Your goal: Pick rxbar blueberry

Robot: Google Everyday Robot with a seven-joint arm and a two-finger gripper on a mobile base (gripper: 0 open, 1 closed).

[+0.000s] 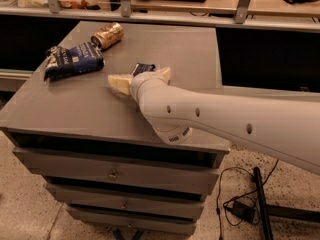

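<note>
- The gripper (140,79) is low over the middle of the grey cabinet top (75,116), its white arm (240,124) coming in from 4 o'clock.
- Its cream fingers (119,83) are spread either side of the rxbar blueberry (144,68), whose dark end shows at the gripper's 12 o'clock.
- A dark-blue snack bag (70,60) lies at the gripper's 10 o'clock.
- A gold can (107,35) lies on its side at 11 o'clock, just beside the bag.

Gold can (107,35) on its side, far left on grey drawer cabinet (75,109) — dark-blue snack bag (70,60) just beside it, left of the gripper (140,77) at mid-top; cable (240,206) on floor (30,204).
</note>
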